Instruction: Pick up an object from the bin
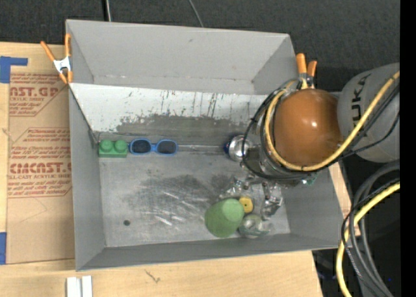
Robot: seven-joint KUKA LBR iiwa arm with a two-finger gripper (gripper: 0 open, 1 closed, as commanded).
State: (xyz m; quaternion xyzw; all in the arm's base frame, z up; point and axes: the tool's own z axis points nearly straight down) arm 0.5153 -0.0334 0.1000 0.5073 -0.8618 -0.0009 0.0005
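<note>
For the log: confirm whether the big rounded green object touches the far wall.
No, the big rounded green object lies by the near wall, beside the end effector.

The arm (pixel 374 120) comes in from the right, its wrist bent downward under an orange cover (pixel 302 127) ringed by black and yellow cables (pixel 351 136); the gripper (pixel 259 199) hangs low beneath it, pointing down

I am wearing a glossy orange-brown dome (pixel 304 127); black and yellow cables (pixel 364 123) are looping round it, my grey arm (pixel 382 141) is showing dark letters (pixel 353 104), my metal claw (pixel 259 199) is gleaming.
</note>
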